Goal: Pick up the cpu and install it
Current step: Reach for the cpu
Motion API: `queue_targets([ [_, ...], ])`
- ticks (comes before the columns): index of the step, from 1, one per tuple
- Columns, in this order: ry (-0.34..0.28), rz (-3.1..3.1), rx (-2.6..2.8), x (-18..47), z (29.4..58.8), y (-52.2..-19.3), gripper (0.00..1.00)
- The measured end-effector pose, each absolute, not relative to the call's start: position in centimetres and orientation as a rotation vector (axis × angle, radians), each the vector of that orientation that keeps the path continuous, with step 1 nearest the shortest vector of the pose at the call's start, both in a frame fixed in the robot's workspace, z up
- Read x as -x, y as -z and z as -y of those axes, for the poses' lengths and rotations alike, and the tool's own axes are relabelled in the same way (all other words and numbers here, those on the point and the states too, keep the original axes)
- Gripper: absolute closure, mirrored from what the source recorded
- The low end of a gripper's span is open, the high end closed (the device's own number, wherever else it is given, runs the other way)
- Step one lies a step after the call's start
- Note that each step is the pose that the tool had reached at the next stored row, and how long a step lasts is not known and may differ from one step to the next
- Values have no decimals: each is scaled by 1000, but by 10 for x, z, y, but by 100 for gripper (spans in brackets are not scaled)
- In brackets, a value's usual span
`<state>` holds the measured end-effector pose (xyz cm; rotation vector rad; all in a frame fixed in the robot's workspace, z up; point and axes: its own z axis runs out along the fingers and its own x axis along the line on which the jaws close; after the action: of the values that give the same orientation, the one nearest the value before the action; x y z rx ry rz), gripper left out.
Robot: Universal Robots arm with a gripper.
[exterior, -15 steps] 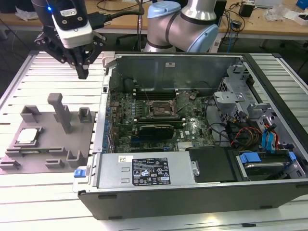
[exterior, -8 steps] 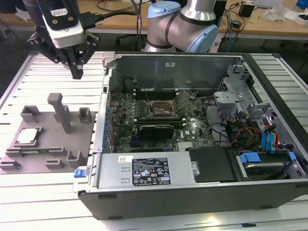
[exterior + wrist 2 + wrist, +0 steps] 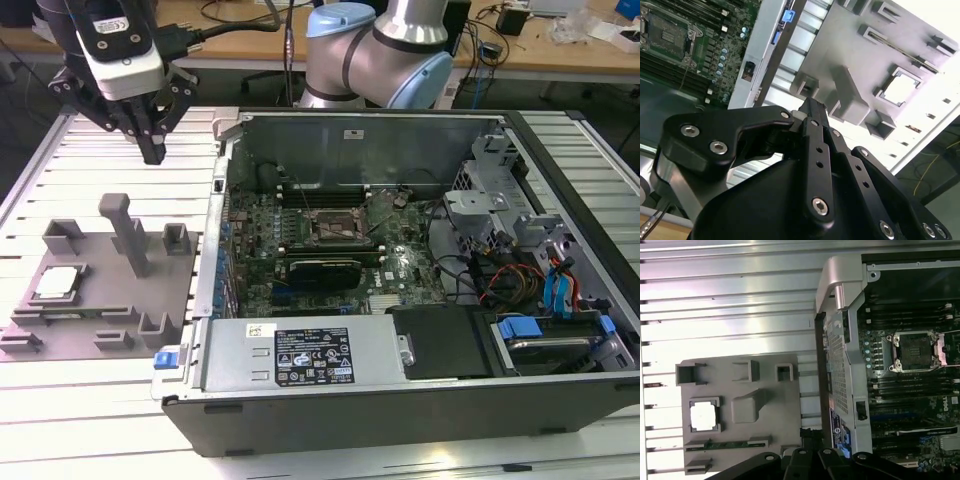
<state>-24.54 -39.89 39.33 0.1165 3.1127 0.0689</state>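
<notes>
Exterior view: shiny square silver-topped cpu (image 3: 57, 283) lies well below and aside of the black claw (image 3: 152, 153), pressed together and empty; descending unopened or misaligned could ram it.

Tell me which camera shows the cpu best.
The first wrist view: the cpu faces the camera squarely, seated in the grey fixture plate. The exterior view shows it at a slant; the second wrist view shows a bright white patch.

The cpu (image 3: 57, 284) lies on the fixture plate (image 3: 110, 305), which sits on the table (image 3: 90, 430) to the exterior view's left of the computer case (image 3: 400, 425). The socket (image 3: 333, 228) is inside the case.
</notes>
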Motion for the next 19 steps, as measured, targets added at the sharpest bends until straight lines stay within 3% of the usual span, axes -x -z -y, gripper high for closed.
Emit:
queue_targets([
  [19, -69, -3113, -117, 287, 399, -393, 89],
])
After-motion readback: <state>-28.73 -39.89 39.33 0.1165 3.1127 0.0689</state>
